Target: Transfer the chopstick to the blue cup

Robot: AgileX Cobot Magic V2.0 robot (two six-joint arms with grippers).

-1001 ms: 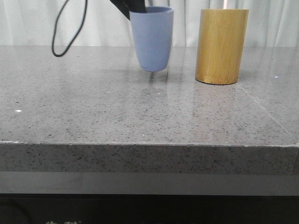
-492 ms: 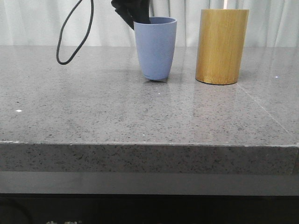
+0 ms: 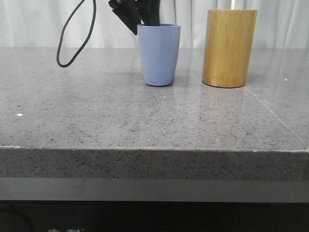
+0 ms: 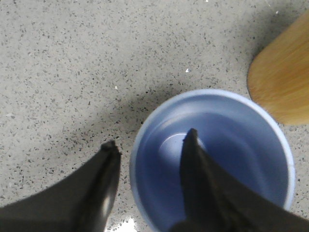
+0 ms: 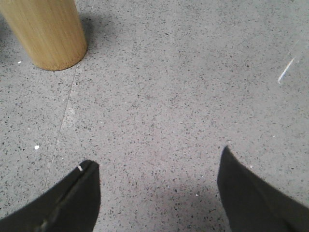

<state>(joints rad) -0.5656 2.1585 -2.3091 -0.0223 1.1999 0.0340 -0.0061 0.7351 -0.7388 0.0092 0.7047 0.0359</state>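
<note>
The blue cup [image 3: 159, 54] stands upright on the table [image 3: 120, 111], its wall straddled by the parted, unclamped jaws of the left gripper [image 4: 150, 145]. At three o'clock, a faint chopstick [image 3: 232, 4] tip rises from the bamboo holder [image 3: 229, 47]. The right gripper [image 5: 157, 169] is open, empty.

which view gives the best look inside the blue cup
The left wrist view: it looks down into the blue cup, showing its bare inside, one finger within and one outside the rim. The front view shows its outer wall upright on the table.
</note>
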